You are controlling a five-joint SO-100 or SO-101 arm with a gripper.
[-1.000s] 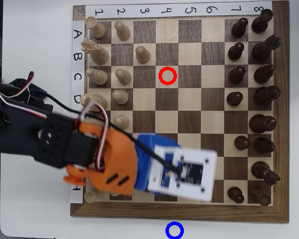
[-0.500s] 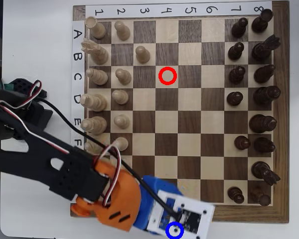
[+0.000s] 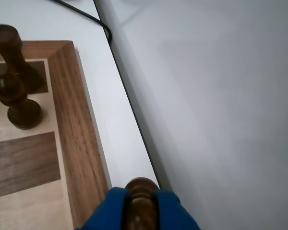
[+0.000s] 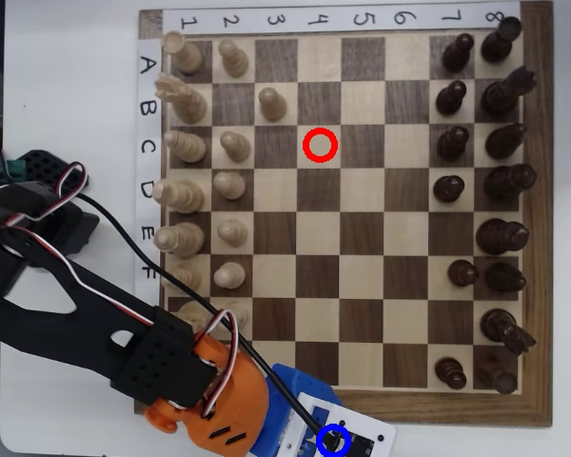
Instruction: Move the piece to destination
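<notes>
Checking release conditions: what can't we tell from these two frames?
- Pawn head: wrist view, cut off by the bottom edge and flanked by the end effector fingers.
- Pawn height above the table: neither view shows it.
- Surface under the blue ring: overhead view, covered by the end effector.
- Row labels below F: overhead view, covered by the arm.

Both views bright, even, diffuse light; no hard glare. Wrist view is soft overall: gripper (image 3: 141, 211) at bottom edge blurred, wood grain of the board (image 3: 79, 143) reasonably sharp, floor on the right washed out and featureless. Dark pieces (image 3: 14, 81) at top left cast faint shadows. Overhead view is sharper, white table (image 4: 67, 76) near overexposed; arm (image 4: 76, 305) throws a weak shadow at bottom left corner. Little edge distortion.
</notes>
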